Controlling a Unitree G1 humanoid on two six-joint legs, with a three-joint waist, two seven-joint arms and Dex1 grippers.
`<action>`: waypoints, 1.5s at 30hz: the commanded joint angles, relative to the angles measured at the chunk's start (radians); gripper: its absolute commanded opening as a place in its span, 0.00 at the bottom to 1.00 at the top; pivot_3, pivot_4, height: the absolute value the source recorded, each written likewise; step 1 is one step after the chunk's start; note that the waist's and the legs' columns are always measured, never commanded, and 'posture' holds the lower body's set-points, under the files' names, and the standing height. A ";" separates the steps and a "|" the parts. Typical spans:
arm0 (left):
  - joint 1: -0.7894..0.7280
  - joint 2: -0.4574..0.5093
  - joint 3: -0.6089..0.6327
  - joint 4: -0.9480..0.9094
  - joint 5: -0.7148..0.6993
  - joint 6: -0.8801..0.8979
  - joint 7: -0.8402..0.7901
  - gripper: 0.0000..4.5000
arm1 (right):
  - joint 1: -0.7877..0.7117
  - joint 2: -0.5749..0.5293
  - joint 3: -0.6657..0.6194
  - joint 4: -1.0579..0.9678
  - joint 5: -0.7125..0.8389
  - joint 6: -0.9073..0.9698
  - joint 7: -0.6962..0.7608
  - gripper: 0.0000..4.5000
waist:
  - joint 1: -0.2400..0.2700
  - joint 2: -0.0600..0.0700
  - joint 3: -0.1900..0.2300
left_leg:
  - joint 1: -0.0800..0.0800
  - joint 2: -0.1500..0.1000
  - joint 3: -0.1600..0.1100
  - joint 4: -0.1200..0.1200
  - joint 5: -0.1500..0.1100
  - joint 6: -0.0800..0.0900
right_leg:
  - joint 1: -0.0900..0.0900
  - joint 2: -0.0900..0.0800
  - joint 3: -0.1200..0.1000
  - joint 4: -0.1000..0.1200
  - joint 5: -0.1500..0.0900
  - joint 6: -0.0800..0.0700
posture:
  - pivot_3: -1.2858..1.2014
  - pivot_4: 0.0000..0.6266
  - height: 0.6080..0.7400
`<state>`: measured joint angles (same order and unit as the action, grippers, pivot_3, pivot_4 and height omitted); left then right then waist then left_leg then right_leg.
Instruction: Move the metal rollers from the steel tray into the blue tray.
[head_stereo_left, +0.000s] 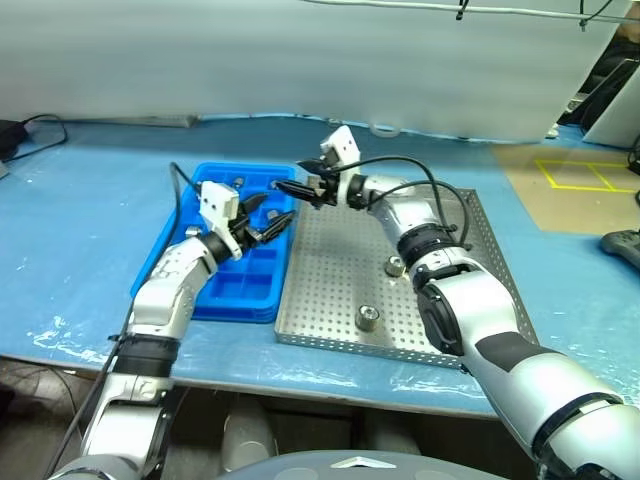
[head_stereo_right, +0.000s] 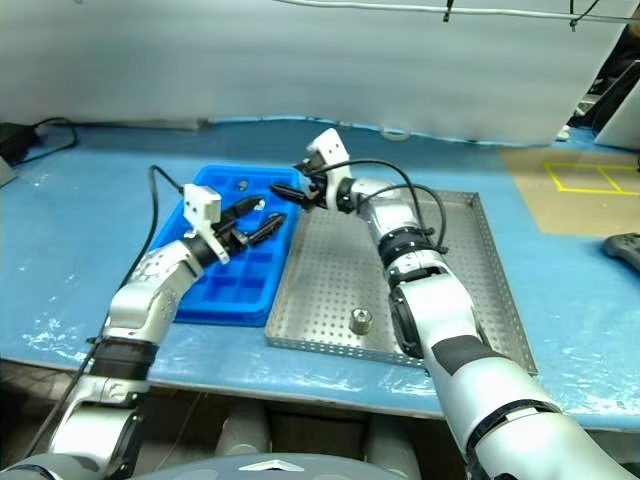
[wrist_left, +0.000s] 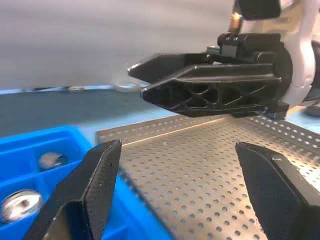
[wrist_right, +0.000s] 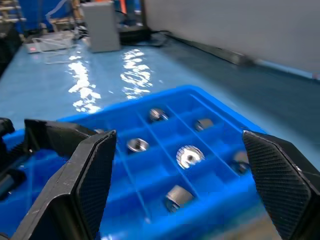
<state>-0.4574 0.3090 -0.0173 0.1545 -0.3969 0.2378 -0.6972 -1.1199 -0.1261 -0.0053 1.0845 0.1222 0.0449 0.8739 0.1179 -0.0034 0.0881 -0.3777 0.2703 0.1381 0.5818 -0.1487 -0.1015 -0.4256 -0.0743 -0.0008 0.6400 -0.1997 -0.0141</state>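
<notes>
left eye view shows you both arms reaching in over the blue surface (head_stereo_left: 80, 230). your left pincer (head_stereo_left: 268, 222) hangs over the blue tray (head_stereo_left: 165, 255), near the edge that sits just beside the steel tray (head_stereo_left: 340, 270). its two black fingers are spread wide and there is nothing between them. your right pincer (head_stereo_left: 297, 189) points toward your left, above the far end of the blue tray where the two trays meet. its fingers are wide apart too, and they hold nothing.

you can see two metal rollers (head_stereo_left: 368, 318) lying on the dotted floor of the steel tray, one near the front rim and the other (head_stereo_left: 395, 266) a bit farther back, close to your right arm. in the right wrist view, more rollers (wrist_right: 189, 155) sit in the little square boxes of the blue tray, with some boxes empty. the two pincers are near each other but not touching.
</notes>
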 joint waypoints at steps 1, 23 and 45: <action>-0.067 -0.010 -0.021 0.069 0.023 -0.043 -0.064 0.89 | 0.007 -0.056 -0.014 -0.036 -0.013 -0.006 -0.033 0.93 | -0.005 0.000 0.000 | -0.001 0.000 0.000 0.000 -0.001 0.001 | -0.001 0.000 0.000 0.000 0.000 0.000 | 0.48 0.00 1.00; -0.311 -0.151 -0.244 0.477 0.191 -0.072 -0.390 0.89 | 0.103 -0.279 -0.036 -0.011 -0.094 -0.004 -0.339 0.93 | -0.037 0.000 0.000 | -0.002 -0.001 0.007 0.014 -0.005 0.009 | 0.003 -0.002 0.003 0.001 -0.001 0.000 | 0.42 0.00 1.00; -0.199 -0.146 -0.326 0.366 0.235 0.092 -0.589 0.89 | 0.160 -0.264 -0.037 -0.057 -0.094 0.012 -0.356 0.93 | -0.084 0.001 -0.001 | -0.001 -0.001 0.008 0.016 -0.008 0.016 | 0.003 -0.003 0.004 0.001 -0.001 0.000 | 0.41 0.00 1.00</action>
<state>-0.6556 0.1605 -0.3362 0.5612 -0.1696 0.3266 -1.2826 -0.9290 -0.3908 -0.0355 1.0587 0.0252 0.0663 0.5201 0.0338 -0.0020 0.0874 -0.3783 0.2692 0.1463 0.5975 -0.1572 -0.0853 -0.4222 -0.0768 0.0037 0.6406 -0.2003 -0.0145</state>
